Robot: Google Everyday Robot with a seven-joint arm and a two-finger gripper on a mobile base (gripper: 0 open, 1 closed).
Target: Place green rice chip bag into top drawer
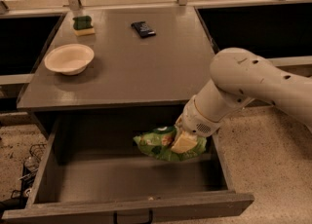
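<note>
Hanging over the right half of the open top drawer, the green rice chip bag is clear of the drawer floor, where a faint shadow lies beneath it. The gripper is clamped on the bag's right end. One pale finger shows across the front of the foil, while the other is hidden behind the bag. The crumpled bag sticks out to the left of the gripper, and its print is too small to read.

The white arm comes in from the right, bends down past the table's front right corner, and runs off the right edge of the view. It covers part of the drawer's right wall.

The drawer is pulled well out from under the table. Its dark handle is cut off by the bottom edge.

On the tabletop, well apart from the bag, stand a pale bowl at the left, a green-topped sponge behind it, and a small dark flat packet near the back middle.
</note>
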